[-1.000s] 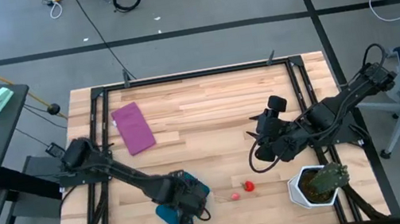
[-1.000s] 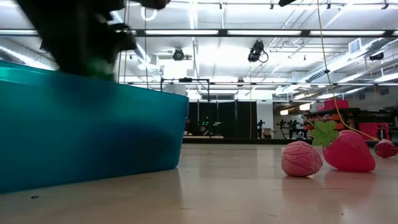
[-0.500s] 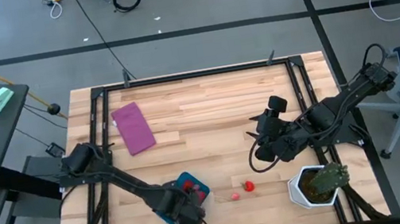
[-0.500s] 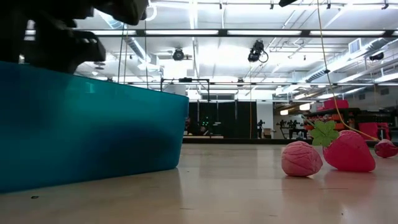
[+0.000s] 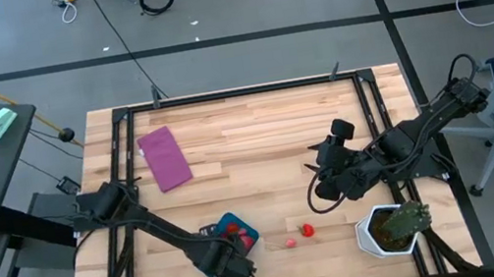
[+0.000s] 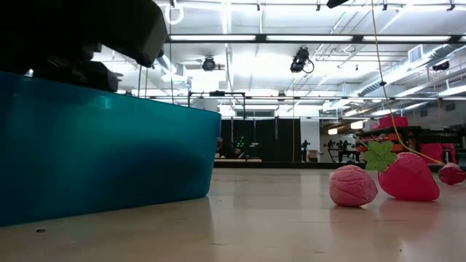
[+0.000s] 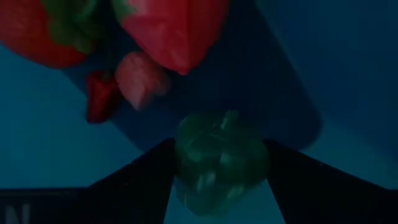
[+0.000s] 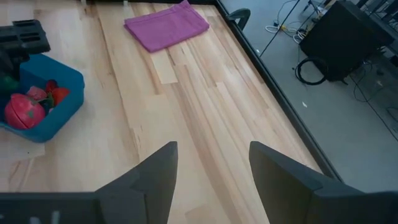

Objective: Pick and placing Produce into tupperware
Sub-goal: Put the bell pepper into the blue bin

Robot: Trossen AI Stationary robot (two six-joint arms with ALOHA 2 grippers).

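My left gripper (image 7: 221, 168) is pinching the green pepper (image 7: 219, 160) between its two fingers, low inside the tupperware (image 5: 242, 233), just beside the red and pink produce already lying there. I'd part the fingers gently and lift straight up, so nothing gets knocked out. A pink piece (image 6: 353, 185) and a strawberry (image 6: 409, 177) wait on the table. My right gripper (image 8: 211, 174) hovers half open, well apart.

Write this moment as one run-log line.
left claw: over tupperware, green pepper between fingers | right claw: open, waiting | strawberry on table
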